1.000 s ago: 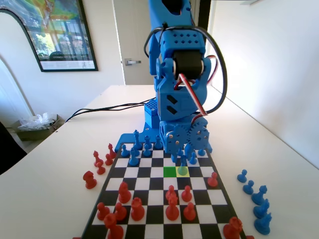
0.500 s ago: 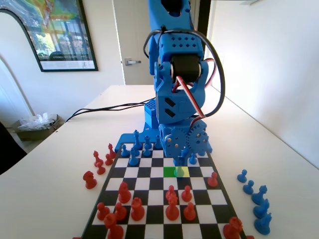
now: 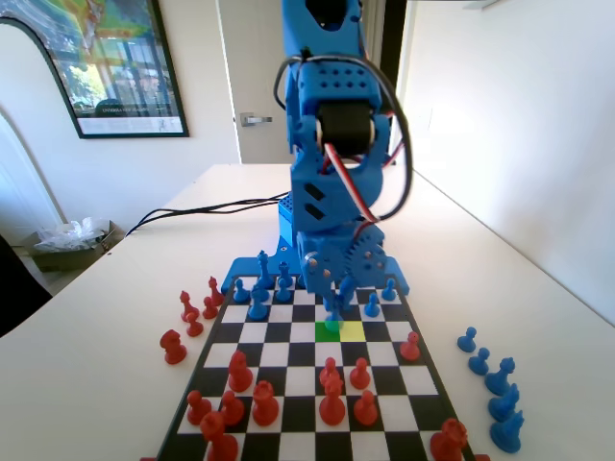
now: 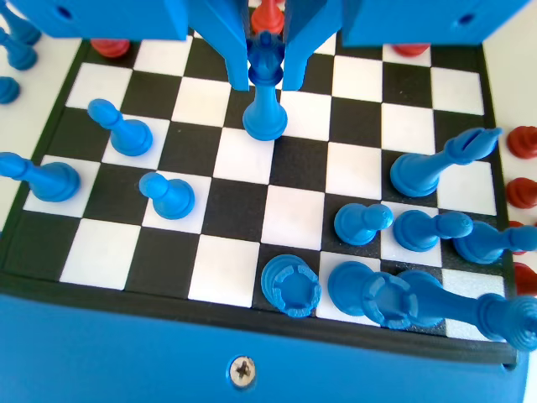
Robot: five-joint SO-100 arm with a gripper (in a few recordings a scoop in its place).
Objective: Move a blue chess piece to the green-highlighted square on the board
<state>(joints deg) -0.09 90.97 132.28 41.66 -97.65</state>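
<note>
So in the last second the blue two-finger gripper (image 3: 333, 296) slid left in the fixed view, jaws clamped on the slim blue plastic chess piece (image 4: 265, 94), now over the bright green-highlighted square (image 3: 328, 331). Pretty much just needs releasing.

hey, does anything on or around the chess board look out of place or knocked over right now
Nothing looks knocked over or damaged. The one oddity: the blue chess piece is held between the jaws of the hand, so it isn't standing free. Several red pieces and blue pieces stand on the table off the board, upright.
</note>
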